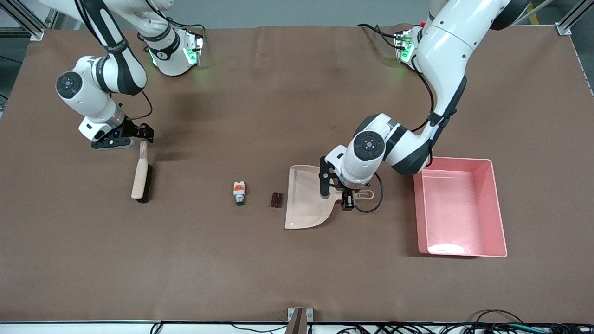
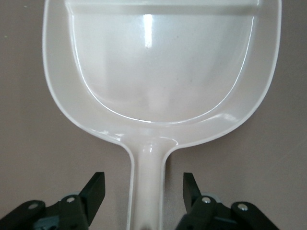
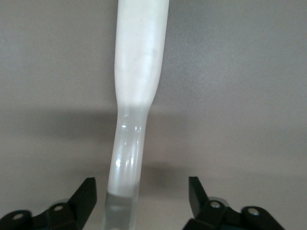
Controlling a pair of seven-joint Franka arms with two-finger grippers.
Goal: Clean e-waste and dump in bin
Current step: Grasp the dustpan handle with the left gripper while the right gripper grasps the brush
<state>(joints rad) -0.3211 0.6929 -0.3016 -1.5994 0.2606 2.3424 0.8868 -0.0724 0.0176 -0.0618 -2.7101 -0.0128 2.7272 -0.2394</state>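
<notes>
The e-waste lies on the brown table: a white component (image 1: pixel 239 192) with an orange band and green end, and a dark rectangular block (image 1: pixel 276 199) beside it, just off the mouth of the beige dustpan (image 1: pixel 304 204). The pink bin (image 1: pixel 457 204) stands toward the left arm's end of the table. My left gripper (image 1: pixel 347 200) is open, low at the dustpan's handle. In the left wrist view the handle (image 2: pixel 147 182) runs between its fingers without touching them. My right gripper (image 1: pixel 141 137) is open at the end of the brush's handle (image 3: pixel 139 72), which lies between its fingers.
The beige brush (image 1: pixel 140 178) with dark bristles lies toward the right arm's end of the table. A black cable loops beside the dustpan's handle (image 1: pixel 371 204). A small bracket (image 1: pixel 299 320) sits at the table's front edge.
</notes>
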